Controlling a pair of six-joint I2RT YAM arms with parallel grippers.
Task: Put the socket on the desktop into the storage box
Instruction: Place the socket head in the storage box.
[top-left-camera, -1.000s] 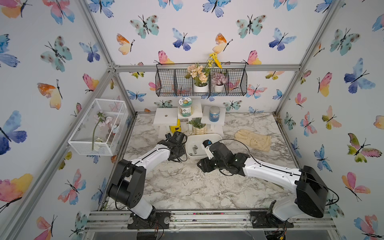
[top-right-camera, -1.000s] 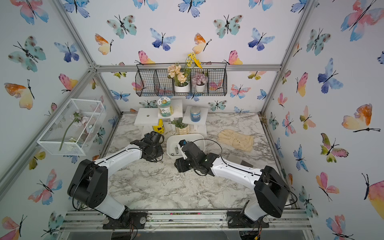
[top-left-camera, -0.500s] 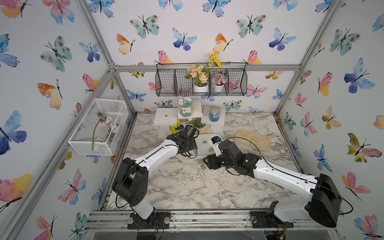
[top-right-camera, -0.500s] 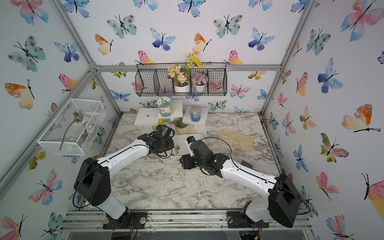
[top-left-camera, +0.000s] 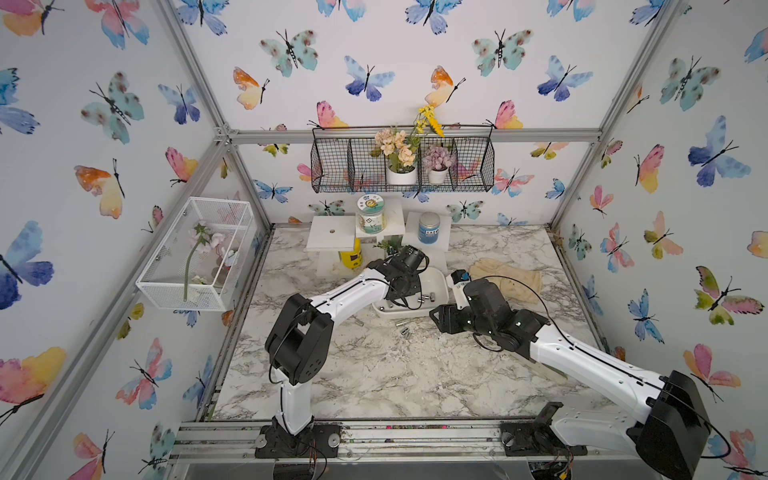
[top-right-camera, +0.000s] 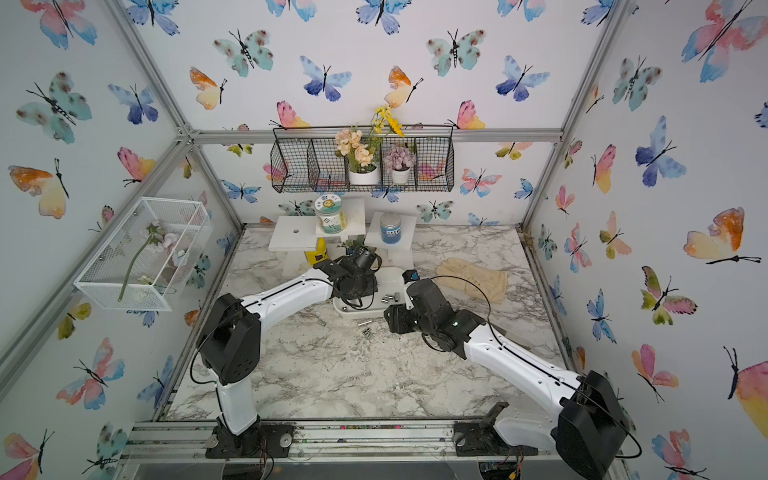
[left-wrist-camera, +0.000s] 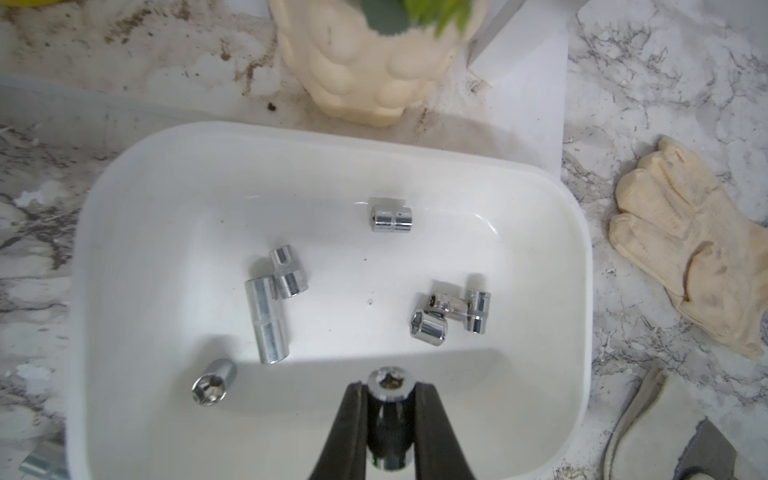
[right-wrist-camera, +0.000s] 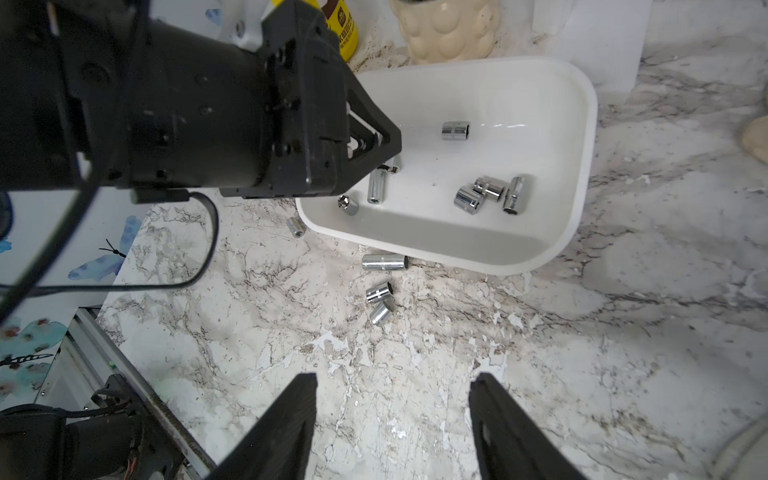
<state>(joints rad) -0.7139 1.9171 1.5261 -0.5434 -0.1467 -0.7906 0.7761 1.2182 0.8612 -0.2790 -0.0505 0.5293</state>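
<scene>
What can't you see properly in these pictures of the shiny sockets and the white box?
- Left wrist view: a cut-off socket beside the storage box is blurred and cropped by the picture's edge.
- Right wrist view: the left gripper hides the held socket and one side of the box.
- Both top views: the loose sockets on the desktop are too small to tell apart.

- Left arm (top-left-camera: 353, 293): white shells, bulky black joint housings, thin black seam line along the forearm.
- Right arm (top-left-camera: 590, 365): same build; small dark screw holes in shell; blue part (top-right-camera: 456, 323) at wrist.
- Left wrist housing (right-wrist-camera: 187, 104): black, cylindrical, screw heads visible.
- Cable (right-wrist-camera: 214, 232): black, looped off left wrist.
- Fingers (right-wrist-camera: 286, 428): matte black, flat, tapered.
- Bases (top-left-camera: 291, 442): black plates, silver bolts.
</scene>
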